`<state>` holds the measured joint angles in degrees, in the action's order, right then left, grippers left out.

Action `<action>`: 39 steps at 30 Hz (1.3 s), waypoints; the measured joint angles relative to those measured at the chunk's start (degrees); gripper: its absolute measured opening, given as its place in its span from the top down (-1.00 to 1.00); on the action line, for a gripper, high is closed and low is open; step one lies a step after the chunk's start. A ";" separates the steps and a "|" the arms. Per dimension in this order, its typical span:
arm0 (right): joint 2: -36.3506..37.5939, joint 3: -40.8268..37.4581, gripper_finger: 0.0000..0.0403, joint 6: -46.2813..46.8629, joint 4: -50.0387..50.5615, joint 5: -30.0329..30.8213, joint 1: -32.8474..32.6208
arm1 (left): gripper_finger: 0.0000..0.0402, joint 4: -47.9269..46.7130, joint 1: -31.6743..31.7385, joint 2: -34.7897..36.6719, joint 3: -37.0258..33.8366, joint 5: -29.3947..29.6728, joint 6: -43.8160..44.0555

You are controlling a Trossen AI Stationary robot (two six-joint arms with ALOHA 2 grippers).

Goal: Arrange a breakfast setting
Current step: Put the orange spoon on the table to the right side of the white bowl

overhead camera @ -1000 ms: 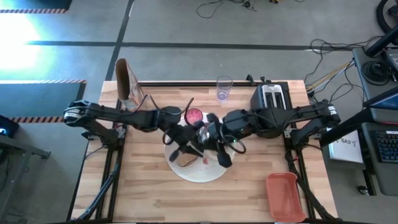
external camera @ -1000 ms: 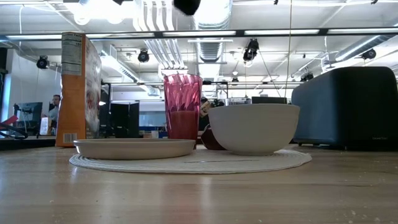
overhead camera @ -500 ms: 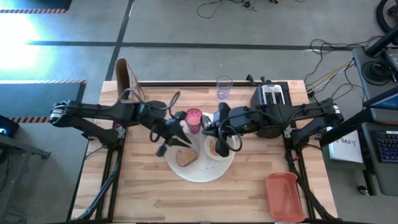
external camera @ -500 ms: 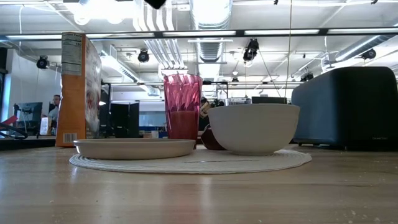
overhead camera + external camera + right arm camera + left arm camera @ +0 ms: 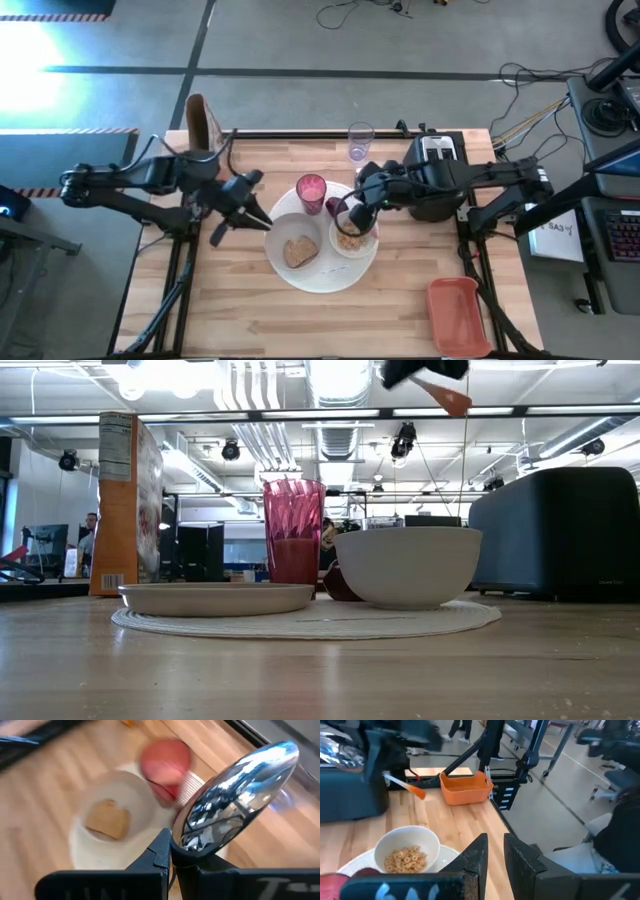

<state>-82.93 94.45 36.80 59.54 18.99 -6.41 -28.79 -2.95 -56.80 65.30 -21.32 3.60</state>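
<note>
The right tool (image 5: 347, 212) hangs over the bowl (image 5: 350, 238), clamped on the spoon (image 5: 240, 800), presumably to lay it by the cereal (image 5: 405, 859). Toast (image 5: 299, 251) lies on the small plate (image 5: 283, 229); the pink cup (image 5: 311, 190) stands behind. The left tool (image 5: 240, 205), nearly together and empty, moves away to the left over the desk (image 5: 240, 320) beside the setting.
</note>
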 joint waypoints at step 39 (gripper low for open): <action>-20.42 -0.20 0.96 27.89 28.97 -7.27 10.20 | 0.78 -20.14 -1.26 24.43 -0.11 7.45 -3.11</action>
<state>-103.35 94.26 64.69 88.51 11.72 3.79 -48.93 -4.21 -32.37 65.19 -13.87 0.49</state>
